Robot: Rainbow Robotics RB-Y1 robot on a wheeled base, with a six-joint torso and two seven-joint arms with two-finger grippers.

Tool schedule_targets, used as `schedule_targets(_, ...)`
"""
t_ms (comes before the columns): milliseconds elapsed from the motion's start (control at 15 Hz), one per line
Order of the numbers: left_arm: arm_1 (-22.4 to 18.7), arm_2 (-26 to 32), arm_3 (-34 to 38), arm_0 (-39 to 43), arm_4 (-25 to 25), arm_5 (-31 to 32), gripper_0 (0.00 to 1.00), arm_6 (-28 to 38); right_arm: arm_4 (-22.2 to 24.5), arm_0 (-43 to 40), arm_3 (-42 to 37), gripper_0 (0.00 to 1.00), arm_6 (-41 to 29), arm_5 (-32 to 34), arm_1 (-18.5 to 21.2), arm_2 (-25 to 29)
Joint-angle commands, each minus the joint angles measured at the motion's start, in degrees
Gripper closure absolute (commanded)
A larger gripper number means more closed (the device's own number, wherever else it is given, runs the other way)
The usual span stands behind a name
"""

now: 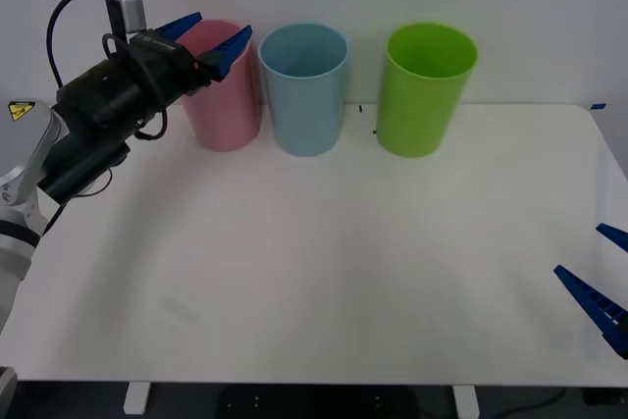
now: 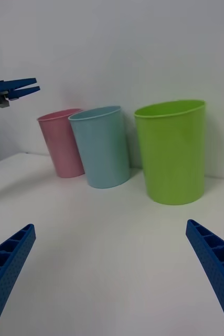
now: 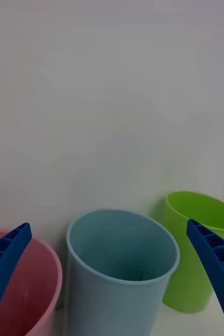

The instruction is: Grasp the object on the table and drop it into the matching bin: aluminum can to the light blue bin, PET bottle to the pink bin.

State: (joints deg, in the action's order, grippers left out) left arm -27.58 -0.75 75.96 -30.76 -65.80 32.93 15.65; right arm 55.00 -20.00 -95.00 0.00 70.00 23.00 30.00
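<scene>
Three bins line the desk's (image 1: 314, 272) far edge, the left pincer (image 1: 212, 38) spread open and empty above the pink bin (image 1: 228, 110) beside the light blue bin (image 1: 304, 95), the right pincer (image 1: 601, 277) open near the desk's right edge, the can perhaps hidden inside a bin.

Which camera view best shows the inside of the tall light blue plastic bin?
The left wrist view: it looks down past the rim of the tall light blue plastic bin onto its inner wall. The front view shows its opening less steeply. The right wrist view shows its outer wall from the side.
</scene>
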Motion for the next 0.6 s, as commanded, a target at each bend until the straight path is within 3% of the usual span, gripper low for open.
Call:
schedule_targets(67,-0.55,4.53,3.67,5.80,-0.47,5.30,0.00,-1.41,0.00,0.00,0.00,0.00,0.00,0.00,0.00,0.00)
schedule_targets(333,-0.55,13.41,6.13,13.00,-3.28,16.64,0.00,-6.86,0.00,0.00,0.00,0.00,0.00,0.00,0.00,0.00)
schedule_targets(600,-0.55,22.20,7.01,17.22,-7.06,27.72,0.00,-8.09,0.00,0.00,0.00,0.00,0.00,0.00,0.00,0.00)
